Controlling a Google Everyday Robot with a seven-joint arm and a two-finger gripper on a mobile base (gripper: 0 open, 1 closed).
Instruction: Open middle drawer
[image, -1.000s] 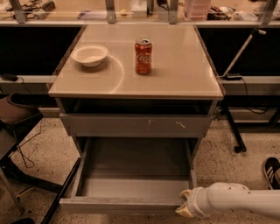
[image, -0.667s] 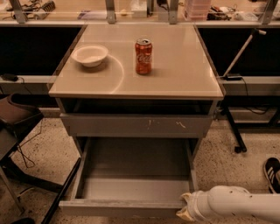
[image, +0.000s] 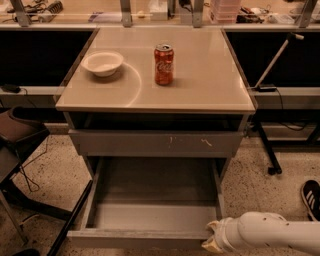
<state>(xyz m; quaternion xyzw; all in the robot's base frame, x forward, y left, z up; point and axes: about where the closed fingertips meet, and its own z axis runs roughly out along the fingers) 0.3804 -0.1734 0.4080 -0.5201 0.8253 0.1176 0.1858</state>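
Note:
The middle drawer (image: 150, 217) is a wide shallow grey metal drawer. It stands pulled far out of the cabinet, below the scratched grey front (image: 155, 144), and its inside shows bare. Its plain front (image: 135, 239) faces the bottom edge of the view. My gripper (image: 210, 243) sits at the right end of that front, at the drawer's front right corner, on the end of my white arm (image: 270, 232), which reaches in from the lower right. The gripper's tip is visible against the drawer corner.
A red soda can (image: 164, 64) and a white bowl (image: 102, 63) stand on the beige cabinet top (image: 200, 85). A dark chair (image: 17, 135) is at the left. A stand's black leg (image: 265, 150) and a shoe (image: 312, 197) are at the right.
The gripper and the drawer front have moved slightly toward the bottom of the view, so the drawer is out a little farther. The can and bowl have not moved.

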